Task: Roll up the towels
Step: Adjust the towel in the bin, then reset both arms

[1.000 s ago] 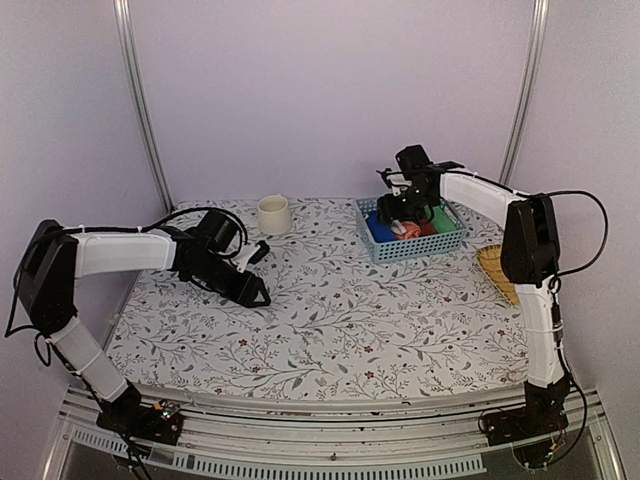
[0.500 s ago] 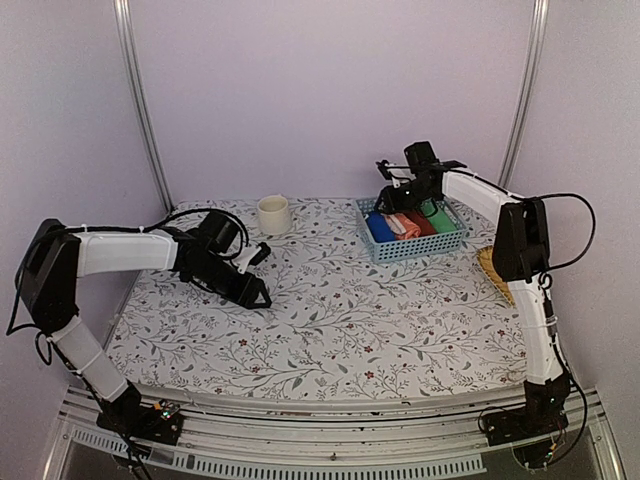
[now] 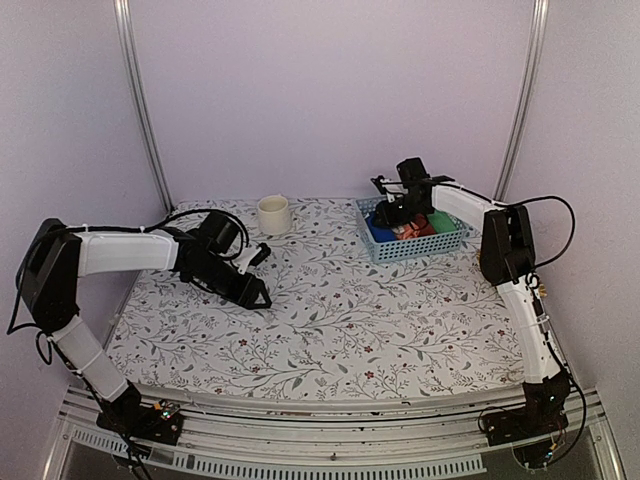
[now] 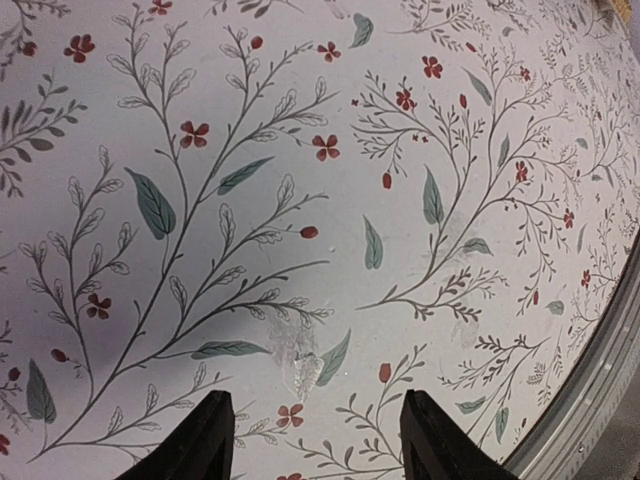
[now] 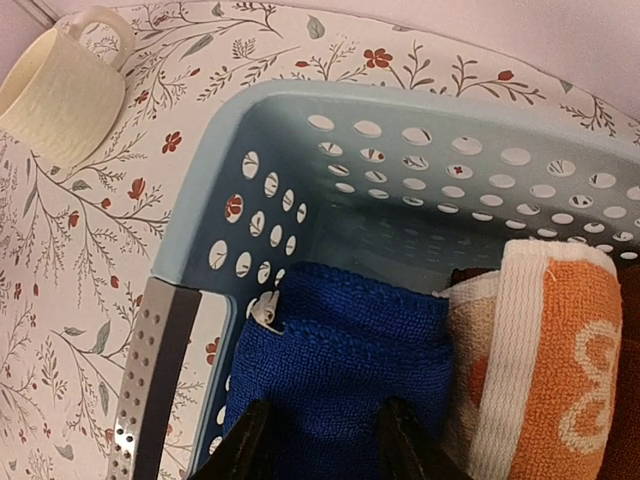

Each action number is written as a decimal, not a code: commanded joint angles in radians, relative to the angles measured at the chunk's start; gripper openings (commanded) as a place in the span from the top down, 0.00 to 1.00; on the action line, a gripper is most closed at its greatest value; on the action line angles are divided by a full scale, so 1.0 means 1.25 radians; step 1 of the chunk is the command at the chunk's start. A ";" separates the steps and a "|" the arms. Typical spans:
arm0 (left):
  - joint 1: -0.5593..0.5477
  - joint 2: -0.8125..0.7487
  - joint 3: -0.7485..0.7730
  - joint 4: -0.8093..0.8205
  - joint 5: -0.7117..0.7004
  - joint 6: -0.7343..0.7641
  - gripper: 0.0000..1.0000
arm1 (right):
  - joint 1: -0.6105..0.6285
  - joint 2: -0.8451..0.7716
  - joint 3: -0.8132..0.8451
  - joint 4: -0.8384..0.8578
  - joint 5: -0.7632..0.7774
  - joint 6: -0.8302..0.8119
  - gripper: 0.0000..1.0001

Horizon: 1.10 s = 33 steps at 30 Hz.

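The blue towel point(image 5: 350, 350) lies rolled at the left end of the light blue basket point(image 5: 400, 100). The orange towel with white shapes point(image 5: 550, 370) lies rolled right beside it. My right gripper point(image 5: 325, 445) hangs over the blue roll with its jaws partly open, and its fingertips point(image 5: 250, 445) touch the top of the roll. In the top view the right gripper point(image 3: 390, 213) is over the basket's point(image 3: 420, 248) left part, above the blue towel point(image 3: 378, 232). My left gripper point(image 3: 262, 298) is open and empty just above the table; only flowered cloth lies between its fingertips point(image 4: 215, 440).
A cream cup point(image 3: 273, 214) stands at the back, left of the basket, and it also shows in the right wrist view point(image 5: 60, 90). A red roll point(image 3: 428, 228) and a green roll point(image 3: 443, 218) fill the basket's right part. The table's front edge point(image 4: 590, 400) is near the left gripper.
My right gripper rose out of the basket's middle by the orange towel, then moved left and came down onto the blue roll. The left arm has not moved.
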 commanded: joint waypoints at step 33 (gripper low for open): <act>0.036 -0.159 0.268 0.016 -0.348 0.048 0.34 | -0.259 -0.996 -0.829 0.300 -0.119 -0.102 0.01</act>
